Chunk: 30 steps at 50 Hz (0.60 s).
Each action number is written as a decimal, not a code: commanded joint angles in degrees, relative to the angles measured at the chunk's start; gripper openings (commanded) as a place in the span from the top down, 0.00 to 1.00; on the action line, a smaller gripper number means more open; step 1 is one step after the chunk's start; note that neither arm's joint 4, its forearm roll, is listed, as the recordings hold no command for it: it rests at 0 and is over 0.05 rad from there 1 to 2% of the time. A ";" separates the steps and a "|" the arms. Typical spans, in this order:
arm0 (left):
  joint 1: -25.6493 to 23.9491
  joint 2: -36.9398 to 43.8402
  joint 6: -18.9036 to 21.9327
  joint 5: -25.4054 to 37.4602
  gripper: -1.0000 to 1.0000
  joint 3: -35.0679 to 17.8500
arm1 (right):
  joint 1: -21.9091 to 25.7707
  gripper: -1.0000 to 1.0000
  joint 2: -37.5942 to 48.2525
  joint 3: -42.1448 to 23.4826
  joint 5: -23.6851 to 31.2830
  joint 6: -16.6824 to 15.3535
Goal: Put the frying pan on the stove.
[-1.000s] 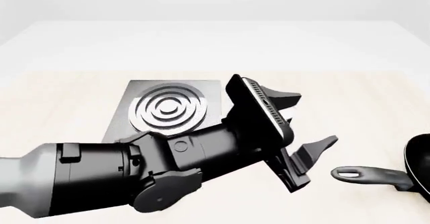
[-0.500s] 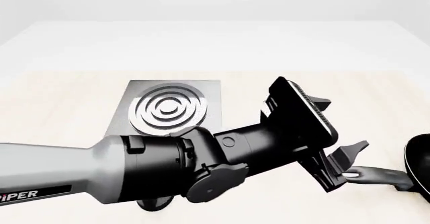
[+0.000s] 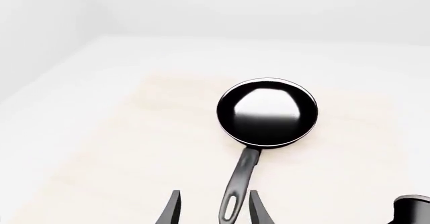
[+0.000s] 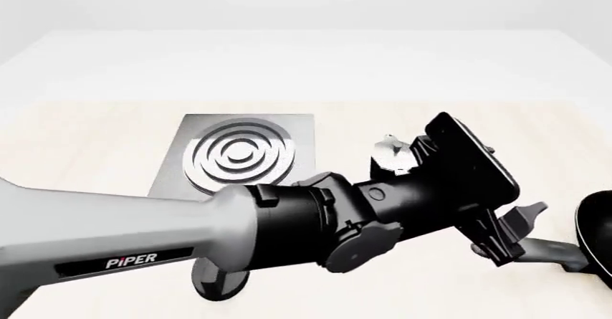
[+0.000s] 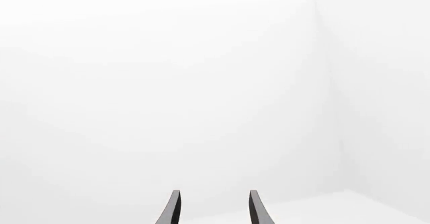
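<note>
We see the left end effector (image 3: 211, 209) spread wide above the slotted tip of the frying pan (image 3: 267, 112) handle, not yet clamped, with the pan flat on the bench (image 4: 96, 132) at the right edge, well apart from the stove (image 4: 239, 154). The right end effector (image 5: 211, 209) hangs released, facing blank wall. By our reading, gripping, lifting and placing all remain.

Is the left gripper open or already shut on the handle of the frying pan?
Open. In the left wrist view, the left gripper has its fingers apart above the frying pan handle, with gaps showing.
</note>
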 commanded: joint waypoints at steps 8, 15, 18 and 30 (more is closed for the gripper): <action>0.13 5.51 0.76 5.60 0.00 -8.66 | -0.15 0.00 0.00 -0.68 0.25 0.55; 0.13 7.10 0.97 6.95 0.00 -10.63 | -0.20 0.00 0.00 -1.35 0.78 0.73; -0.11 7.76 1.07 7.80 0.00 -11.69 | -0.33 0.00 0.00 -1.19 0.61 0.78; -0.04 11.35 1.39 11.59 0.00 -16.77 | -0.34 0.00 0.00 -1.29 0.29 0.92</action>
